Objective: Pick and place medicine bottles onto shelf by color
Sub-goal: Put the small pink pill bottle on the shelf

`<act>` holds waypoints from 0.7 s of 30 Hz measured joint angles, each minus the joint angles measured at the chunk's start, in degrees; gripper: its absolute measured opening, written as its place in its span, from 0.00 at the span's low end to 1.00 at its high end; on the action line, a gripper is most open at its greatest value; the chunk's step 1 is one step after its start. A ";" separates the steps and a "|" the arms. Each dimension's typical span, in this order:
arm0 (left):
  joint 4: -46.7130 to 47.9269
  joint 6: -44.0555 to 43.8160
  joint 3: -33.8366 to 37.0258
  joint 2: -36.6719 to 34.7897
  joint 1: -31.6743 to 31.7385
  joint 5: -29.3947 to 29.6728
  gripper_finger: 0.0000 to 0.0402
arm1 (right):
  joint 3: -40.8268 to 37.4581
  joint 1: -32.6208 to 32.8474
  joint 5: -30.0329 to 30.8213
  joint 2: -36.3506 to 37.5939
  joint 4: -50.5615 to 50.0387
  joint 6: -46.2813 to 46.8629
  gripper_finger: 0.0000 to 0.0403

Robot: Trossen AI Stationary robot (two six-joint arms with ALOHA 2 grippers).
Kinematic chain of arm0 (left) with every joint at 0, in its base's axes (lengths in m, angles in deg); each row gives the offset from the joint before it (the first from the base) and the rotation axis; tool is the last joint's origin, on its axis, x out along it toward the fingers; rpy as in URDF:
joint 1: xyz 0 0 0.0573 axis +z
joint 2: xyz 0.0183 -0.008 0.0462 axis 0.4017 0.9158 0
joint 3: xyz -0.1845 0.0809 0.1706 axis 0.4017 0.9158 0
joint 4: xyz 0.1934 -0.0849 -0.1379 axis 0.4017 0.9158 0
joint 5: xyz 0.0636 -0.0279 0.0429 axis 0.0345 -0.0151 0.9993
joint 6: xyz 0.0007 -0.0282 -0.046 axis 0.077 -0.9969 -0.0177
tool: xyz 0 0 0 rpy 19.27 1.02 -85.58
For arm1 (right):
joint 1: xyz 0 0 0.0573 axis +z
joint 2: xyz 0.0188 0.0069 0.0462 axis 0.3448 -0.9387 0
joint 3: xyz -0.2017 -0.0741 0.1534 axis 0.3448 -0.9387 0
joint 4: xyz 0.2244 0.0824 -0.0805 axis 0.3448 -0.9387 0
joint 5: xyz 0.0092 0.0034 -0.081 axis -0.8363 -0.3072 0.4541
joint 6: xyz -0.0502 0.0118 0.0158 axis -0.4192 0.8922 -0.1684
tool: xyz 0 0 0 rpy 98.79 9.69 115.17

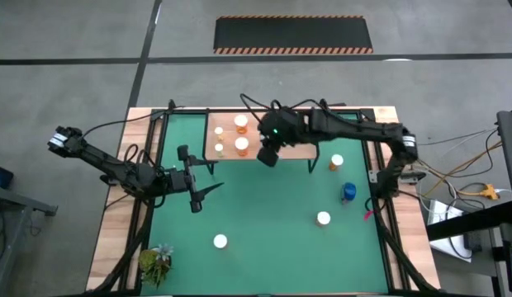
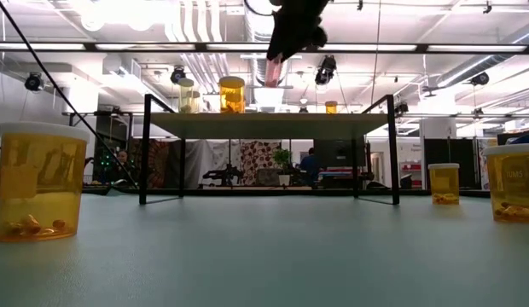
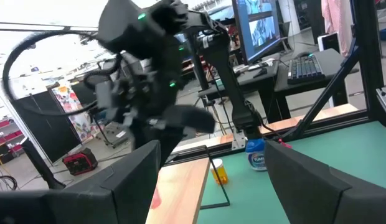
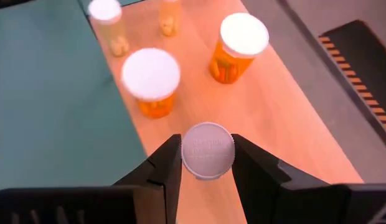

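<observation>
Medicine bottles are spread over two surfaces: in the high view, four white-capped bottles, two large orange and two small pale yellowish, stand near the left end of the light-wood shelf [image 1: 297, 153] at the far edge of the green mat [image 1: 272, 223], while an orange bottle [image 1: 336, 162], a blue bottle [image 1: 348, 193] and two more white-capped ones [image 1: 323, 219] sit on the mat toward its right and near sides. The right gripper [image 1: 267, 153] hangs over the shelf just right of the standing bottles; the left gripper [image 1: 196, 191] waits near the mat's left edge, jaws spread and empty. In the low view, the right gripper [image 2: 286, 47] holds a pinkish bottle [image 2: 274, 71] clear above the shelf [image 2: 269, 124], beside the orange bottles [image 2: 231, 95] on it. The left wrist view shows the left fingers [image 3: 121, 186] wide apart, the blue bottle [image 3: 256, 154] far off. In the right wrist view, the right gripper [image 4: 207, 163] is clamped on a grey-white cap [image 4: 207, 150] above bare wood near two large orange bottles [image 4: 150, 82]. The placing step looks close; lowering straight down and keeping the bottle upright, apart from its neighbours, before letting go would suit best.
</observation>
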 joint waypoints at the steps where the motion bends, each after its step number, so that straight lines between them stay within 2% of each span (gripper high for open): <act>1: 0.03 0.00 0.00 0.00 0.00 0.00 0.67 | 0.98 -0.67 -0.64 -0.93 -0.29 -0.39 0.28; 9: 0.18 0.00 0.00 0.09 0.00 0.00 0.67 | 7.44 -3.65 -1.63 -6.93 -3.01 -3.89 0.28; 21: 0.25 0.00 0.00 0.09 0.00 0.00 0.67 | 6.41 -8.56 -1.87 -8.34 -2.82 -5.66 0.28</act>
